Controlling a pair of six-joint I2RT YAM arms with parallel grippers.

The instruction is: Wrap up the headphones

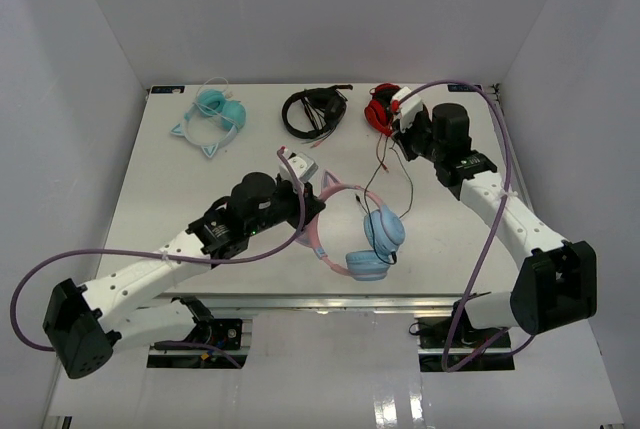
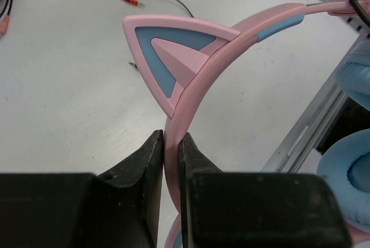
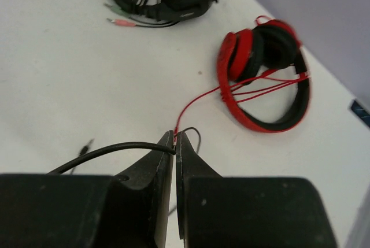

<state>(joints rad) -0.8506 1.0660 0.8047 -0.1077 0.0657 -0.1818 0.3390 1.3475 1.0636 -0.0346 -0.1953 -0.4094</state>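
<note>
The headphones point(image 1: 368, 249) have two big light-blue ear cups near the table's front edge and a pink headband point(image 1: 328, 211) with cat ears. My left gripper point(image 1: 303, 211) is shut on the headband; in the left wrist view the jaws point(image 2: 171, 142) pinch the pink band just below a cat ear point(image 2: 173, 57), with the blue cups point(image 2: 350, 184) at right. A thin black cable point(image 1: 411, 189) runs up from the cups to my right gripper point(image 1: 400, 141). In the right wrist view that gripper point(image 3: 174, 142) is shut on the black cable point(image 3: 115, 148).
A teal pair with a white cat-ear band point(image 1: 215, 114) lies at the back left, a black pair point(image 1: 315, 109) at the back middle, a red pair point(image 1: 382, 107) beside my right gripper. The red pair's cable point(image 3: 196, 104) ends in a plug on the table. The table's metal front rail point(image 1: 330, 301) is close to the cups.
</note>
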